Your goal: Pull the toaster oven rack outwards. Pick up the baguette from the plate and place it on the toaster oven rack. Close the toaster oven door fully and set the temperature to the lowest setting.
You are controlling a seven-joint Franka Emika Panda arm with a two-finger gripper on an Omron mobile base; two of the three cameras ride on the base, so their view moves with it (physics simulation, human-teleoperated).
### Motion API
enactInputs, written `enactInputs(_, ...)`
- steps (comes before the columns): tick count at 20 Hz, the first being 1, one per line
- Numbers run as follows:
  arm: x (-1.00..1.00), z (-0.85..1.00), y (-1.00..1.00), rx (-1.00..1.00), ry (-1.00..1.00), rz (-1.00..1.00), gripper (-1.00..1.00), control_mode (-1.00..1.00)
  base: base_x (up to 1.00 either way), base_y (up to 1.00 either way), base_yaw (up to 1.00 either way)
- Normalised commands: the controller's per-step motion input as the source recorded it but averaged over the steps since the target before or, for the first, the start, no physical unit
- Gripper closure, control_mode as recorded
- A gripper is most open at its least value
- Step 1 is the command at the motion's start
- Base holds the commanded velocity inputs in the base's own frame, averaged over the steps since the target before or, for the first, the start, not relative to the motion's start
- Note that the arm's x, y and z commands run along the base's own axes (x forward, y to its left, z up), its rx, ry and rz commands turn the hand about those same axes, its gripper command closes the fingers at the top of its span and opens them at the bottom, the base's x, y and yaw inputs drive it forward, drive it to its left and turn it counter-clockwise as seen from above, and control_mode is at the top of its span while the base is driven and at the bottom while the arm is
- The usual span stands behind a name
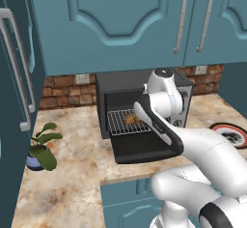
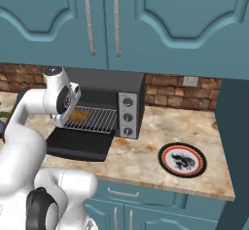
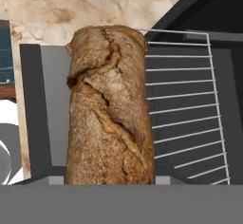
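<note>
One baguette (image 3: 110,109) seemingly over the toaster oven rack (image 3: 185,109).

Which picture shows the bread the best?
The hand view: the baguette fills its middle, crust cracks clear, over the toaster oven rack. Both base views show just a small tan piece beside the arm.

The arm (image 1: 164,106) is covering part of the toaster oven (image 1: 140,101); the gripper's fingertips show on either side of the baguette.
</note>
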Motion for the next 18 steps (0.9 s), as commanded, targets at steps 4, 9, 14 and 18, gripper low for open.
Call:
enactInputs(4,0.41,-0.03,0.16,-0.01,0.00,-0.03,1.00,-1.00,0.00,0.00,0.00)
enactInputs(9,0.36,-0.13,0.00,-0.02,0.00,-0.02,1.00,-1.00,0.00,0.00,0.00)
enactInputs(14,0.25,-0.27,0.00,0.00,0.00,-0.01,1.00,-1.00,0.00,0.00,0.00)
enactInputs(18,0.15,-0.29,0.00,0.00,0.00,0.00,1.00,-1.00,0.00,0.00,0.00)
